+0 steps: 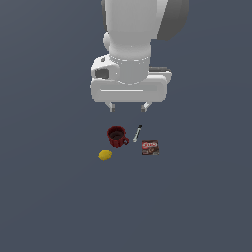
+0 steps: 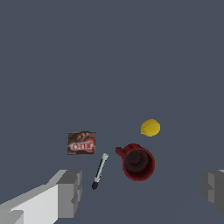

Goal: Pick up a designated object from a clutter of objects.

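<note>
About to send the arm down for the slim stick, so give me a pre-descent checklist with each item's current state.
1. Jaws open: ok; gripper holds nothing.
2. Slim stick in view, lying flat: ok.
3. Stick apart from the red mug: ok, but the gap beside the handle is narrow.
4. Stick apart from the brown box: ok.
5. Lemon out of the path: ok.
6. Jaws centred and turned across the stick: not yet.

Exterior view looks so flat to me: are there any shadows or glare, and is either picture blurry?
Exterior view: even light, no cast shadows under the mug, lemon or box; no glare; small items look coarse, the stick barely resolved. Wrist view: same flat light, the stick clearer, the box label soft, and the finger of the gripper cropped at the edge.
</note>
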`<control>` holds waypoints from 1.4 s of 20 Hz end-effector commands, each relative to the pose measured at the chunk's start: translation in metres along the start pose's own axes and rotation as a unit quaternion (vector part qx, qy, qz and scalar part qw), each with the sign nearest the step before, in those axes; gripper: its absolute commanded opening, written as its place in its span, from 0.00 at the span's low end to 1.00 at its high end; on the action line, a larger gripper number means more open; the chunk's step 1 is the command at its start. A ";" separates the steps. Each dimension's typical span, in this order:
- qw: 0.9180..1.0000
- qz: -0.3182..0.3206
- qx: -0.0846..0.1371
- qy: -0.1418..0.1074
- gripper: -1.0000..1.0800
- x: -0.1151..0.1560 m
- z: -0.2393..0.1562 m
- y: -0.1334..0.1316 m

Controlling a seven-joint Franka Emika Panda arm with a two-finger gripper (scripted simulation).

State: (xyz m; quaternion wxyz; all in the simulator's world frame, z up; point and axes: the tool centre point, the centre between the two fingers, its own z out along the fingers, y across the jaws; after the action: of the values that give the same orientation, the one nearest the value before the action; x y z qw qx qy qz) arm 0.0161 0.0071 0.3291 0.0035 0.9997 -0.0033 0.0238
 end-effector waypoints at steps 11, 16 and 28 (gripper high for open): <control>1.000 -0.015 0.014 -0.013 0.96 -0.002 0.009 -0.031; 1.000 -0.015 0.013 -0.012 0.96 -0.002 0.008 -0.030; 1.000 0.012 0.010 -0.014 0.96 -0.011 0.051 -0.035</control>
State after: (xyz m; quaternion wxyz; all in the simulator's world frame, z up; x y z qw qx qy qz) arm 0.0097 0.0410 0.2859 -0.0073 0.9999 -0.0100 0.0103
